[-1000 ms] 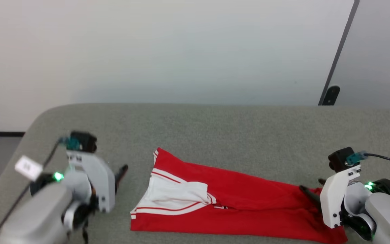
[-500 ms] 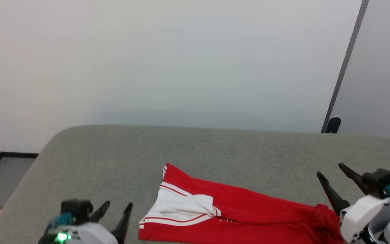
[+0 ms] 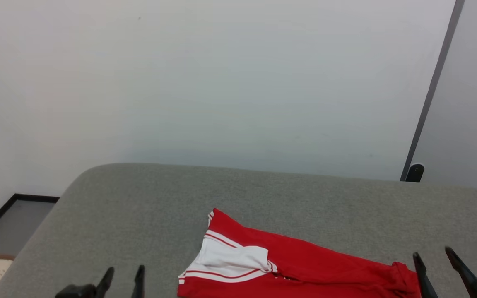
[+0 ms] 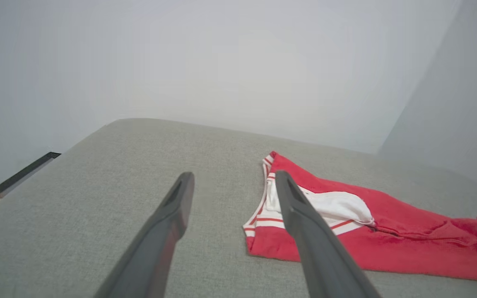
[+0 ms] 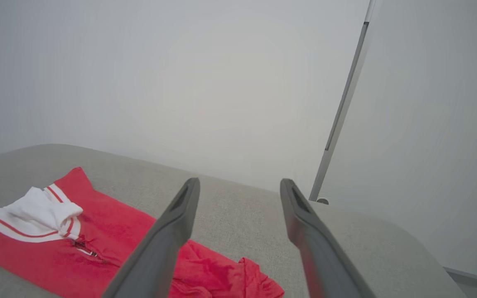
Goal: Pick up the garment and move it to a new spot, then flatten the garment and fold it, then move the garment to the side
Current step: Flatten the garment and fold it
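The garment (image 3: pixel 304 265), bright red with a white sleeve panel edged in red-and-white stripes, lies folded into a long strip on the grey padded surface (image 3: pixel 263 194), running to the head view's bottom edge. My left gripper (image 3: pixel 124 274) stands open at the lower left, clear of the cloth, with nothing between its fingers. My right gripper (image 3: pixel 433 257) stands open at the lower right, just past the strip's bunched right end. The left wrist view has the garment (image 4: pixel 387 231) to the right of the left gripper (image 4: pixel 232 180). In the right wrist view the garment (image 5: pixel 110 231) lies left of and below the right gripper (image 5: pixel 240 186).
A pale wall rises behind the padded surface. A dark vertical strip (image 3: pixel 431 95) with a small black fitting (image 3: pixel 415 171) at its foot stands at the back right. The surface's rounded left corner drops to dark-edged flooring (image 3: pixel 10 223).
Both arms have pulled back toward me, so only fingertips remain in the head view. The right gripper came off the garment's right end. The camera has tilted up; the garment lies as before.
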Robot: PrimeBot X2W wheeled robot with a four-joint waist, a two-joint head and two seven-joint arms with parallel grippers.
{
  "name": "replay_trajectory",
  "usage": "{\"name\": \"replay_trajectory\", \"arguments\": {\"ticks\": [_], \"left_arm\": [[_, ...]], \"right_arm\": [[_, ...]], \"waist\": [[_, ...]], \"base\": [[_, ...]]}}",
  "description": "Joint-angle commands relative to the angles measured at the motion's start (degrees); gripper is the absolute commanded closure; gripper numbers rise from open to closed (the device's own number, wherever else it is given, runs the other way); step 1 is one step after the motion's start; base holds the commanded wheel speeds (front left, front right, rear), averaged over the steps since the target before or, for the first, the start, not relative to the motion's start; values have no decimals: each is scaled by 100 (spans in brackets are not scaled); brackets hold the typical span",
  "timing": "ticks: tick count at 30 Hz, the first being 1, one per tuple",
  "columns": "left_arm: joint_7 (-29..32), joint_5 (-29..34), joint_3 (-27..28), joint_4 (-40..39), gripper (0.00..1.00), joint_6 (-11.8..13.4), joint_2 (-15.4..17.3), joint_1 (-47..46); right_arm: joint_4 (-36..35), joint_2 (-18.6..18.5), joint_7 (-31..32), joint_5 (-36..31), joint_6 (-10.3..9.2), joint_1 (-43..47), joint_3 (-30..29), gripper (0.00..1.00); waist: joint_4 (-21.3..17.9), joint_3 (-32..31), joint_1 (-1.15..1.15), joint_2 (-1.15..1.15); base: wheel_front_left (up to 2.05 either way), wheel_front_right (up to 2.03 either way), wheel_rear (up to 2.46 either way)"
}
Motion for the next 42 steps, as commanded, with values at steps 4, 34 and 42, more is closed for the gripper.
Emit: {"name": "replay_trajectory", "arguments": {"ticks": [4, 34, 42], "left_arm": [[-1, 754, 669, -126, 0, -230, -370, 440], [0, 1940, 2278, 996, 0, -2110, -1519, 540], [71, 1789, 2467, 922, 0, -2062, -1457, 235]], "right_arm": [[-80, 264, -25, -291, -7, 356, -434, 0], [189, -69, 788, -8, -7, -155, -345, 0], [977, -482, 2583, 798, -7, -1169, 266, 0]], "waist": [[-13, 8, 0, 0], [-949, 333, 0, 0], [-539, 679, 0, 0]], "base": [[0, 0, 0], [0, 0, 0], [0, 0, 0]]}}
